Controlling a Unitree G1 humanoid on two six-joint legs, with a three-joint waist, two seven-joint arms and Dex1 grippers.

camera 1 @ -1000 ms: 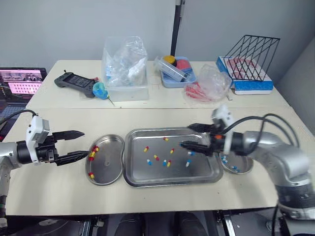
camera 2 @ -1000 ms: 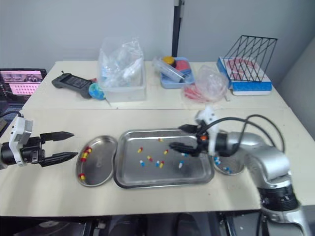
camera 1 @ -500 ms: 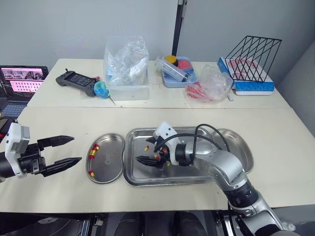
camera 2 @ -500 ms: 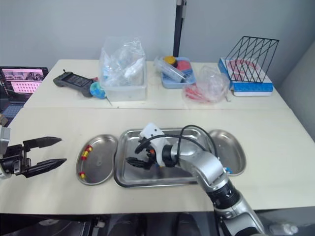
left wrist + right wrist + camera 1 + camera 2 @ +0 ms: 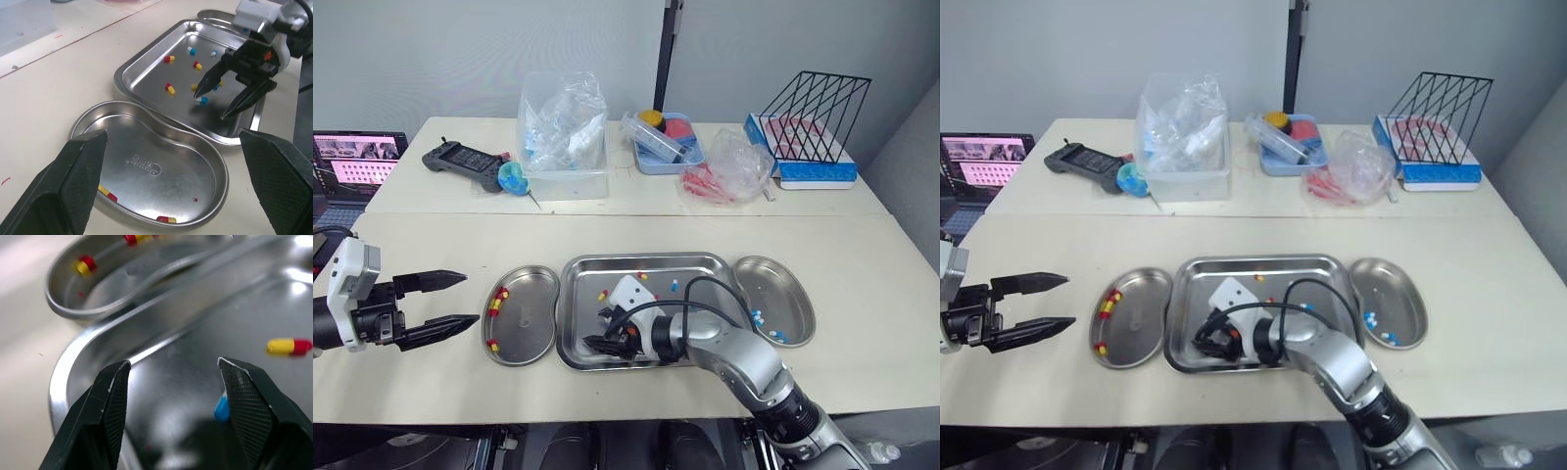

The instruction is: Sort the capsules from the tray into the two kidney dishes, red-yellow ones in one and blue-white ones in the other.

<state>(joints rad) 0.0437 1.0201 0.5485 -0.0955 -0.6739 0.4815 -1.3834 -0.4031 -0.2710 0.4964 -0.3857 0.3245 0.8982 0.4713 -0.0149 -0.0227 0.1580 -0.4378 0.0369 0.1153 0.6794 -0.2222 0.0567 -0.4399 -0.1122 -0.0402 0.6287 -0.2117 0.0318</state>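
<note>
Capsules lay in the tray, the right gripper low inside, fingers spread at a blue-white capsule, apparently for pickup; left gripper hovered outside, likewise spread.

The right arm has a smooth silver-grey shell, with a black cable looping over it. Each wrist carries a white block. The fingers are black and tapering, with cross-hatched pads.

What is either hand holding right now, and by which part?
Nothing. Both open: right hand low in the tray, a blue-white capsule loose beside it; left hand empty.
</note>
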